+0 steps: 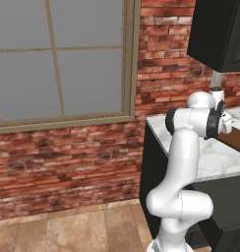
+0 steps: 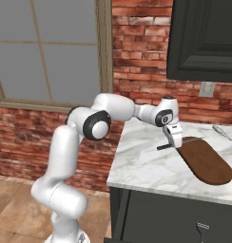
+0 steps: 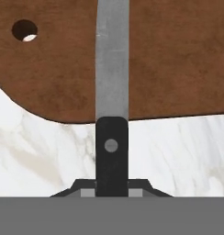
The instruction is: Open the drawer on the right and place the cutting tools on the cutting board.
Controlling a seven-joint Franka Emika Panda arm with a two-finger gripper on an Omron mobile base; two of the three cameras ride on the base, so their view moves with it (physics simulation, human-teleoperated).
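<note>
Over the marble counter [image 2: 146, 166], at the left end of the cutting board [image 2: 206, 163], the gripper [image 2: 171, 140] is pinching a knife [image 3: 112, 105] by its dark handle. In the hand view the grey blade reaches out across the reddish-brown wood, while the handle is above bare marble just short of the board's edge. The step in hand looks like the set-down. To do it well, I would carry the knife further over the board so handle and blade both land on wood, lower it until it lies flat, and only then part the fingers, or it may tip off the rim onto the counter. A second slim tool [image 2: 222, 132] lies on the marble beyond the board, far right, near the wall. An open drawer shows below the counter; a utensil can be seen inside.
</note>
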